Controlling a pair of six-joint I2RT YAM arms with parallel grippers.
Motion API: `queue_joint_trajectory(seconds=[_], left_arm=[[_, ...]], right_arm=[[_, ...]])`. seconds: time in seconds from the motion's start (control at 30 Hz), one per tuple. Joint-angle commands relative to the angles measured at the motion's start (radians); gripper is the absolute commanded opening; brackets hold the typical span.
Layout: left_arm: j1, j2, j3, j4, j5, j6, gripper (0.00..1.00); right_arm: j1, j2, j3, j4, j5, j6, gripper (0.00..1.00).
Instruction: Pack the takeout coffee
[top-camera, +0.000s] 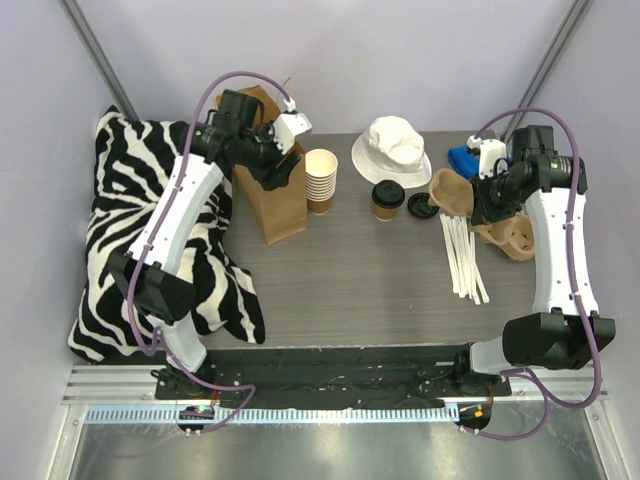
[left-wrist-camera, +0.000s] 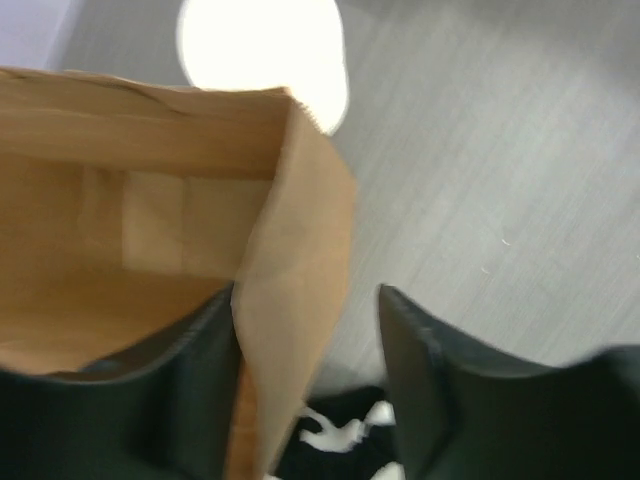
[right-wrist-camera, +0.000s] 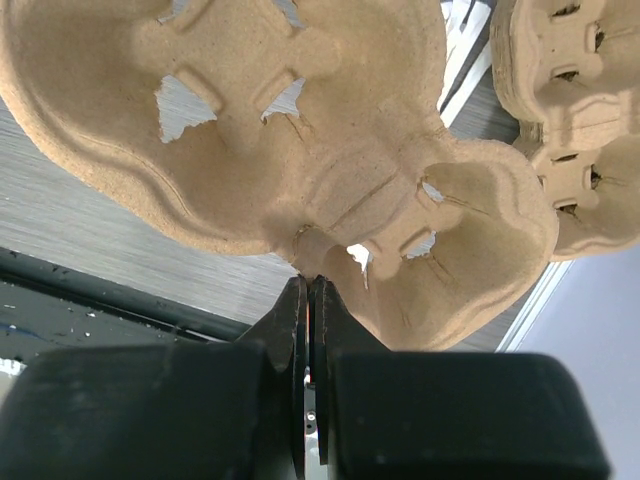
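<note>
Now right gripper (right-wrist-camera: 308, 284) pinches one pulp tray (right-wrist-camera: 350, 190); left gripper (left-wrist-camera: 305, 305) gapes astride the paper bag (left-wrist-camera: 130, 260) wall; one coffee cup (top-camera: 387, 200) stands outside.

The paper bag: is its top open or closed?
Open. The left wrist view looks down into the bag and shows its brown inner walls. The left gripper has one finger inside the mouth and one outside.

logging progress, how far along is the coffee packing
Nothing is packed yet. In hand: the right gripper pinches a pulp cup tray; the open left gripper straddles a wall of the brown paper bag. Left: the lidded takeout coffee stands on the table, unpacked.
</note>
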Motion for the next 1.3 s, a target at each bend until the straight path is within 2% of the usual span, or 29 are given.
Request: queue_joint_trajectory(seconds=[0.0, 0.17, 0.2, 0.27, 0.47, 0.7, 0.93, 1.13, 1.27], left_arm=[[-0.052, -0.04, -0.012, -0.079, -0.04, 0.002, 0.41], [-0.183, -0.096, -0.004, -0.159, -0.111, -0.049, 0.17], [-0.205, -0.106, -0.007, -0.17, -0.122, -0.061, 0.08], [-0.265, -0.13, -0.012, -0.205, -0.133, -0.106, 0.01], [-0.371, -0.153, 0.028, -0.277, -0.087, -0.195, 0.0], [-0.489, -0.141, 0.056, -0.236, 0.022, -0.261, 0.0], [-0.624, -0.187, -0.093, -0.082, -0.028, -0.207, 0.0], [-0.702, -0.222, -0.141, -0.104, -0.042, -0.114, 0.0], [-0.707, -0.225, -0.13, -0.142, -0.073, -0.101, 0.01]], right_arm=[[0.008, -0.056, 0.086, -0.032, -0.033, -0.01, 0.01], [0.01, -0.068, 0.128, -0.052, -0.047, 0.006, 0.01], [0.01, -0.067, 0.133, -0.055, -0.05, 0.007, 0.01], [0.011, -0.068, 0.145, -0.06, -0.055, 0.012, 0.01], [0.011, -0.064, 0.178, -0.07, -0.05, 0.029, 0.01], [0.011, -0.059, 0.188, -0.049, -0.032, 0.052, 0.01], [0.011, -0.062, 0.214, -0.032, -0.004, 0.061, 0.01], [0.011, -0.064, 0.234, -0.012, -0.006, 0.075, 0.01], [0.01, -0.064, 0.26, -0.011, -0.006, 0.072, 0.01]])
